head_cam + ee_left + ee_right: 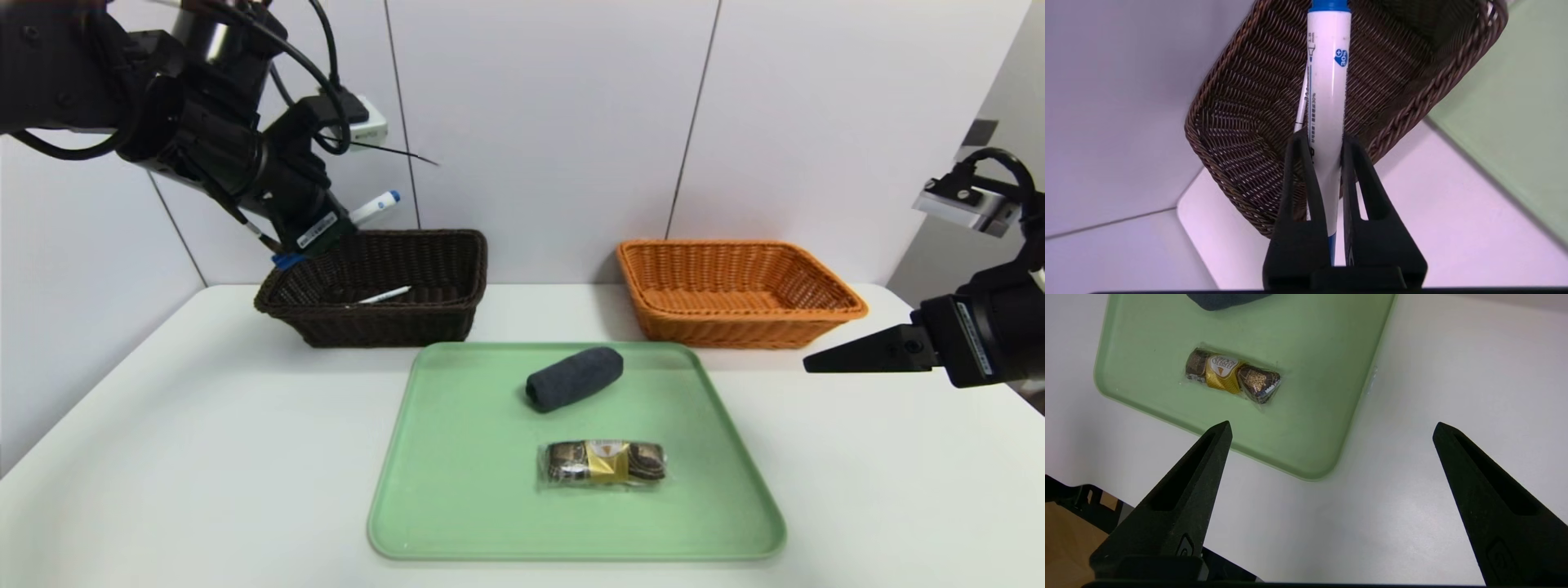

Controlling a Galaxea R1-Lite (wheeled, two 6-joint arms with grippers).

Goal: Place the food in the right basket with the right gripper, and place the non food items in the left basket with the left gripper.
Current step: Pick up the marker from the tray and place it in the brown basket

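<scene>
marker (1327, 102), white with blue ends, is clamped between the fingers (1300, 171) of the left gripper (1327, 143) and held up over the front left part of the dark brown basket (441, 314), which is set at the left rear of the white table (163, 457). a thin white pen (384, 296) is seen lying inside that basket already. the orange basket (816, 314) is parked at the right rear, well apart from the brown one. on the green tray (457, 506) in the middle, a dark grey roll (574, 379) is laid toward the back and a wrapped chocolate pack (602, 463) is laid nearer the front, the two close but not touching. the right gripper (1331, 428) is held off past the tray's right side above bare table, its fingers (1180, 490) spread wide with nothing gripped
</scene>
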